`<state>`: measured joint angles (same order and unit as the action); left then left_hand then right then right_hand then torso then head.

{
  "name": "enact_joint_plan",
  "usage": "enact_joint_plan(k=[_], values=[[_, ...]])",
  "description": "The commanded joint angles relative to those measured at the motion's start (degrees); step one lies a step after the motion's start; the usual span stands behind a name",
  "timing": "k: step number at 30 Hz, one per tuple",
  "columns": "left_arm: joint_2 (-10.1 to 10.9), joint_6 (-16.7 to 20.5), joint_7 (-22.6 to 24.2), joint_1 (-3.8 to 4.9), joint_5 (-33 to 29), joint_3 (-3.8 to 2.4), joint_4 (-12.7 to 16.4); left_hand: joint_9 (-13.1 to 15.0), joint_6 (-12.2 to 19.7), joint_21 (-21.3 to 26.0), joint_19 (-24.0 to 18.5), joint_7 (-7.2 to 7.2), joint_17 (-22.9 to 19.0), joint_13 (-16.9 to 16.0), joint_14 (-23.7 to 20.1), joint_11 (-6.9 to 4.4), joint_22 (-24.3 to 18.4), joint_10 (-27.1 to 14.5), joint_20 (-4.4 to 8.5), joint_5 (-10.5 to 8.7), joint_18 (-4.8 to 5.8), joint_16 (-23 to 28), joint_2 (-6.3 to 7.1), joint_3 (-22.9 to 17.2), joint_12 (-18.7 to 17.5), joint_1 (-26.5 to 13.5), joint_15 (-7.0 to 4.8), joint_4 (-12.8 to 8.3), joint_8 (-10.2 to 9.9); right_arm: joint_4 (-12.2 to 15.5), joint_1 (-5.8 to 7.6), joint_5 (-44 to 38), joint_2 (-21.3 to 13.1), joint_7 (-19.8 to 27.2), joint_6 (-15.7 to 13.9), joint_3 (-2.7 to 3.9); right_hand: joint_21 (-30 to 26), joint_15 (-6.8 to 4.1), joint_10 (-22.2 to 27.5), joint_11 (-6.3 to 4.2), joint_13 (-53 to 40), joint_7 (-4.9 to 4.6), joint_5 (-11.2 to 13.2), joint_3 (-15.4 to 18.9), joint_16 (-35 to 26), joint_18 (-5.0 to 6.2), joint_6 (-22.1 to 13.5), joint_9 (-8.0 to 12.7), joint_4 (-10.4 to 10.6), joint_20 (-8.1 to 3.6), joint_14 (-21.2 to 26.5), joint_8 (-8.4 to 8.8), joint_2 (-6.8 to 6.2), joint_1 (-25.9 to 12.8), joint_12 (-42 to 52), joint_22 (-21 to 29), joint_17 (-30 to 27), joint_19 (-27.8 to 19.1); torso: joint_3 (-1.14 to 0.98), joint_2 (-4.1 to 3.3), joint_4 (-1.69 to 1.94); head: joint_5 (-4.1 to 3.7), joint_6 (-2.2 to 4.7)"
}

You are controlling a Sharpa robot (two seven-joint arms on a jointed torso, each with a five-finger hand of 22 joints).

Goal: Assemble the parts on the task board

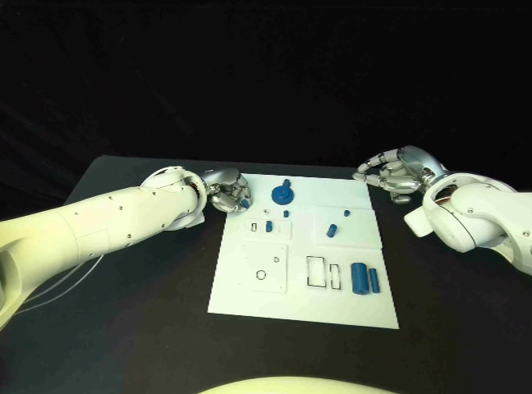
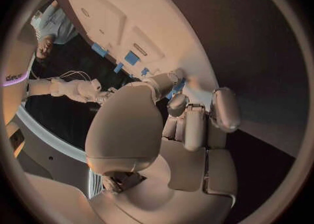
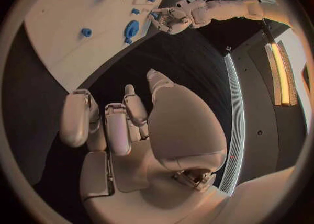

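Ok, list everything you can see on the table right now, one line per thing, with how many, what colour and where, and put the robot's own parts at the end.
table: one, black, under everything.
task board: one, white, middle of the table.
round part: one, blue, far edge of the board, near the left hand.
small parts: a few, blue, on the far half of the board; exact number hard to tell.
cylinder parts: two, blue, side by side near the board's right edge.
outlined slots: several, dark outlines, in the board's middle and near half.
left hand: one, silver, at the board's far left corner, holding a small blue part.
right hand: one, silver, just off the board's far right corner, fingers curled, holding nothing.
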<state>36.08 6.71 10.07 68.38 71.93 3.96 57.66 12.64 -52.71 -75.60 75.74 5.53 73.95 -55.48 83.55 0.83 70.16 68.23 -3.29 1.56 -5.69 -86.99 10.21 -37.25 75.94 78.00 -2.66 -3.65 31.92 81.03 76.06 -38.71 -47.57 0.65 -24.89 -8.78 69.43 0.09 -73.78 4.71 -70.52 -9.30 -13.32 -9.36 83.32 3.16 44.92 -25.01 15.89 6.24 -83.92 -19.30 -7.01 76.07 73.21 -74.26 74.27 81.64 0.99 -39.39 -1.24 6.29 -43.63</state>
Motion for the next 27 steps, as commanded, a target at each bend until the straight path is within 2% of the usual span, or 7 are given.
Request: enact_joint_plan(k=[1,4,13,16,27], values=[[0.0,-0.1,0.1,0.00,-0.2,-0.03,0.2,0.3,0.3,-0.3,0.2,0.33,10.2,-1.1,3.9,-0.14,0.6,1.0,-0.06,1.28,0.52,-1.1,0.68,-0.9,1.0,-1.2,0.10,-0.4,-1.0,0.0,-0.04,-0.1,0.0,0.1,0.0,0.01,-0.8,-0.20,0.3,-0.42,0.2,0.18,-1.1,-1.3,-0.5,1.34,-0.4,-0.3,0.4,-0.42,-3.2,-0.91,-0.20,-2.1,-0.2,-5.1,4.4,-0.3,0.02,-0.01,-0.03,0.05,-0.03],[0.0,-0.3,0.2,0.00,-0.3,-0.03,0.2,0.1,0.7,-0.4,0.2,0.39,10.2,-1.6,3.9,-0.10,0.6,1.3,-0.07,1.28,0.51,-1.1,0.87,-0.8,1.4,-1.3,0.11,-0.7,-1.5,0.0,-0.04,-0.1,0.0,0.1,0.0,0.01,-0.8,-0.20,0.3,-0.42,0.2,0.18,-1.1,-1.3,-0.5,1.34,-0.4,-0.3,0.4,-0.42,-3.2,-0.91,-0.20,-2.1,-0.2,-5.1,4.4,-0.3,0.01,0.00,-0.03,0.05,-0.03],[0.1,-0.4,0.1,0.00,-0.6,-0.04,0.2,-1.9,5.0,-0.5,0.2,0.52,10.1,-1.0,3.9,-0.03,0.9,0.2,-0.21,1.29,0.56,-1.0,1.87,-0.5,1.2,-1.6,0.22,-1.9,-6.2,0.0,-0.07,-0.1,0.1,0.2,0.0,0.01,-1.0,-0.20,0.4,-0.42,0.4,0.17,-1.1,-1.3,-0.6,1.37,-0.5,-0.3,0.4,-0.43,-3.2,-0.96,-0.24,-2.1,-0.4,-5.1,4.3,-0.3,-0.01,0.00,-0.03,0.07,-0.08],[0.1,-0.5,0.0,0.00,-0.7,-0.04,0.2,-2.2,5.7,-0.5,0.2,0.50,10.0,-0.5,3.8,-0.04,0.9,-0.3,-0.21,1.29,0.55,-1.0,1.97,-0.4,0.9,-1.7,0.20,-2.1,-7.0,0.0,-0.07,0.0,0.1,0.2,0.0,0.01,-1.0,-0.20,0.4,-0.42,0.4,0.17,-1.1,-1.3,-0.6,1.37,-0.5,-0.3,0.4,-0.43,-3.2,-0.96,-0.24,-2.1,-0.4,-5.1,4.3,-0.3,0.01,0.01,-0.04,0.08,-0.04],[0.2,-0.8,0.1,-0.01,-0.9,-0.05,0.3,-2.4,6.1,-0.5,0.2,0.47,10.1,-0.6,3.8,-0.05,0.9,-0.3,-0.22,1.30,0.56,-1.0,1.99,-0.3,0.9,-1.7,0.20,-2.2,-7.4,-0.1,-0.13,0.0,0.1,0.2,0.0,0.01,-1.1,-0.20,0.5,-0.41,0.4,0.16,-1.1,-1.3,-0.7,1.39,-0.5,-0.3,0.4,-0.43,-3.2,-0.96,-0.26,-2.1,-0.4,-5.0,4.2,-0.4,-0.03,-0.01,-0.05,0.11,-0.02]])
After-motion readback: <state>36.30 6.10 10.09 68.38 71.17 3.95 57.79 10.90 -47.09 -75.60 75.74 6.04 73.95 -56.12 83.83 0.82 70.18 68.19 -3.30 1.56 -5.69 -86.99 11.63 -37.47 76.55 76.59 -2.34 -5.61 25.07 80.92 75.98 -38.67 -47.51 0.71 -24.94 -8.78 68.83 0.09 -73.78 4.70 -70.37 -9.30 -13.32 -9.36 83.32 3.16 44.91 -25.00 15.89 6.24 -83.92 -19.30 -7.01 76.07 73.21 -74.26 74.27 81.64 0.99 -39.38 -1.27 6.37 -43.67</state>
